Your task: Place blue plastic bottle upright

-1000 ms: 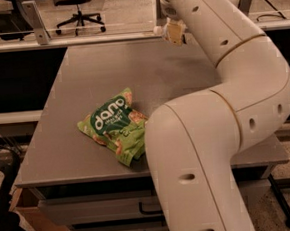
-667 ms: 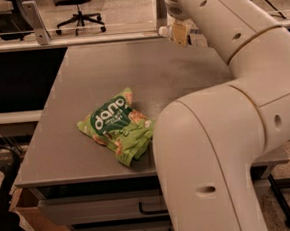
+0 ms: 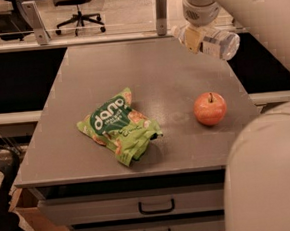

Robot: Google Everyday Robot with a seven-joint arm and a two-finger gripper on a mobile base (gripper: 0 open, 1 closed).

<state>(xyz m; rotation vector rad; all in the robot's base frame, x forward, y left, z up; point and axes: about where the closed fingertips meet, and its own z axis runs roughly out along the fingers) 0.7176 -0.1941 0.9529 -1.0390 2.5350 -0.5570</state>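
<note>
Changing since a second ago: the white arm (image 3: 270, 178) has swung off to the right, uncovering an apple (image 3: 210, 108); the hand (image 3: 193, 37) sits a little lower and further right in view.
Foreground: the arm's bulk fills the lower right corner; two handled drawers (image 3: 142, 208) run under the front edge of the table (image 3: 146, 62).
Table: grey and flat; a crumpled green snack bag (image 3: 118, 127) lies left of centre, the red apple to the right, well apart.
Room: a pale floor (image 3: 126, 8) and an office chair (image 3: 76, 7) beyond the far edge.
Hand: at the table's far right corner, clamped on the blue plastic bottle (image 3: 219, 42) near its cap end.
Bottle: clear with a pale label, lying nearly level, cap end to the left.
</note>
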